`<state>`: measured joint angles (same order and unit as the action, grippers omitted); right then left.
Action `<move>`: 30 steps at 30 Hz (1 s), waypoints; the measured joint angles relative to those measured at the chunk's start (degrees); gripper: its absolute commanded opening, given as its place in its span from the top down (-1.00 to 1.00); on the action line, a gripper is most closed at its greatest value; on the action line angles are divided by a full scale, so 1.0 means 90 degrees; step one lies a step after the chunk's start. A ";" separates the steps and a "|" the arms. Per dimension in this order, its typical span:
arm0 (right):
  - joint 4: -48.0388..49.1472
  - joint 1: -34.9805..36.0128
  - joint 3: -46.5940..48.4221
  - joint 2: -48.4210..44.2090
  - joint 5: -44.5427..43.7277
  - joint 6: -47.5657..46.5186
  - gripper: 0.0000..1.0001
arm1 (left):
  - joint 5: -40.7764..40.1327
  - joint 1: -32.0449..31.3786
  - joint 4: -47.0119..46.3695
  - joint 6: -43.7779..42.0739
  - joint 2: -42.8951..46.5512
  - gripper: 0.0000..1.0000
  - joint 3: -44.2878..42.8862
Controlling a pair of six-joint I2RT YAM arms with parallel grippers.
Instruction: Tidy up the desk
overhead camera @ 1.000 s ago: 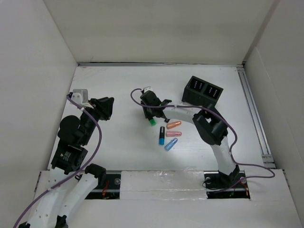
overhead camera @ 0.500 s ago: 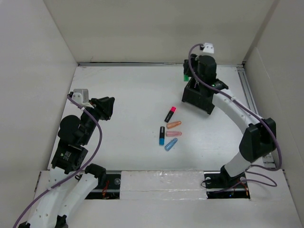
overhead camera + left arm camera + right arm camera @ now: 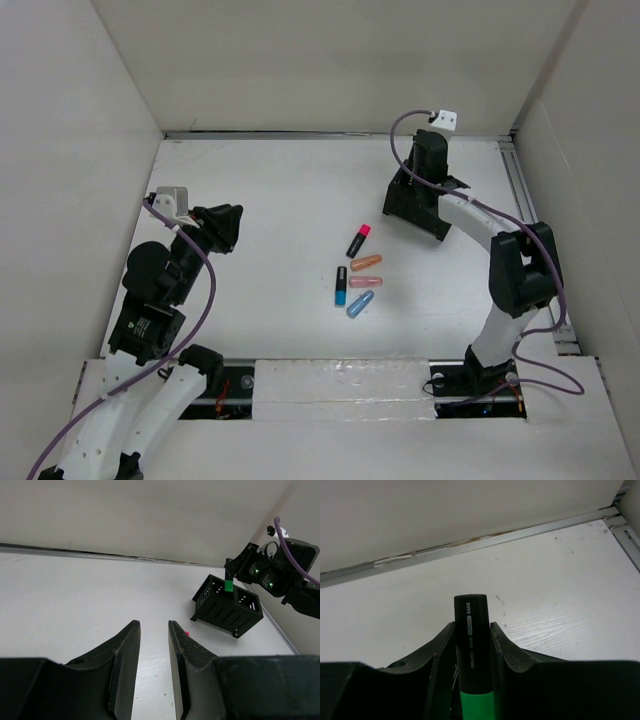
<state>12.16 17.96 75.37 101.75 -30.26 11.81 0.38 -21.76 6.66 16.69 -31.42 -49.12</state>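
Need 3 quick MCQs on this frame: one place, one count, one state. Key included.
1. Where is the green marker?
A. Lying on the desk
B. In the right gripper, at the organizer
C. In the left gripper

2. How many markers lie loose on the desk?
A. 3
B. 5
C. 7

3. What state is the left gripper in?
A. Open, empty
B. Shut on a marker
C. Out of view

Key:
1. B: the right wrist view shows the jaws clamped on it, and the left wrist view shows it at the organizer.
2. B: the top view shows five in a cluster at mid-desk.
3. A: the jaws are apart with nothing between them.
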 measured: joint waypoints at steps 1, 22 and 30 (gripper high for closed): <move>0.0036 0.0000 -0.0070 0.0007 -0.0085 -0.0034 0.93 | 0.0000 0.0000 0.0000 0.0000 0.0000 0.49 0.0000; 0.0393 0.0189 -0.0384 0.0267 -0.0947 -0.0211 0.25 | 0.0005 0.0000 0.0000 -0.0017 -0.0087 0.49 0.0002; 0.0338 0.0318 -0.0466 -0.0202 -0.0930 -0.0087 -0.25 | 0.0002 0.0000 0.0000 -0.0017 -0.0121 0.49 0.0002</move>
<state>15.20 20.82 71.18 99.94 -38.63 11.03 0.40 -21.76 6.66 16.53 -32.51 -49.10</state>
